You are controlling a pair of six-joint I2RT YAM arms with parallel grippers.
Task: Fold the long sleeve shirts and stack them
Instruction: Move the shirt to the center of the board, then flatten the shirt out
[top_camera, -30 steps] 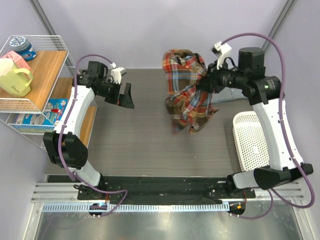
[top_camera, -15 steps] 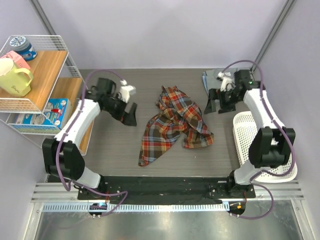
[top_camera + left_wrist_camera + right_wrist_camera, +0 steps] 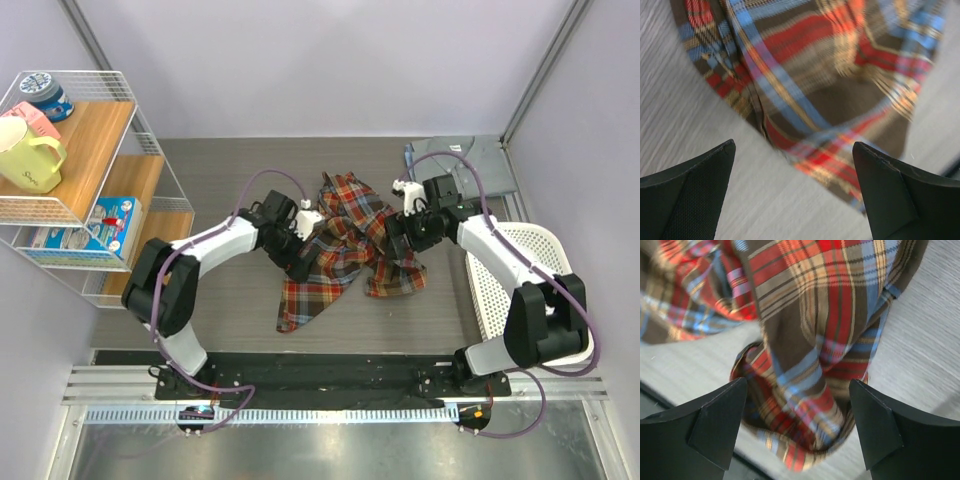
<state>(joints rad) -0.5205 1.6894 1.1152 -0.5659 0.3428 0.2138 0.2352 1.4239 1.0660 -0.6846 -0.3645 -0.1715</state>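
Standing at far left: wire shelf (image 3: 150, 130) beside the tabletop (image 3: 230, 170), with wooden boards.
Shelf, upper board: yellow mug (image 3: 30, 155) and a blue tin (image 3: 42, 95) behind it.
Shelf, lower board: flat printed box (image 3: 100, 225).
Left arm: reaches from the near left edge across to the middle of the tabletop.
Left fingers (image 3: 303, 266): spread wide apart, holding nothing, low over the tabletop at the left edge of the plaid shirt; the left wrist view shows bare tabletop between them and the cloth edge just ahead.
Plaid shirt (image 3: 345, 250): red, brown, blue and yellow; lies crumpled and unfolded in the middle of the tabletop, one part trailing toward the near left.
Right fingers (image 3: 397, 240): spread wide apart, not clamped, over the right side of the plaid shirt; the right wrist view shows bunched cloth below and between them.
Grey-blue shirt (image 3: 480, 160): lies flat in the far right corner of the tabletop, well apart from the plaid shirt, partly hidden by the right arm's cable.
White basket (image 3: 535, 260): mesh plastic, at the right edge, nearer than the grey-blue shirt, partly under the right arm.
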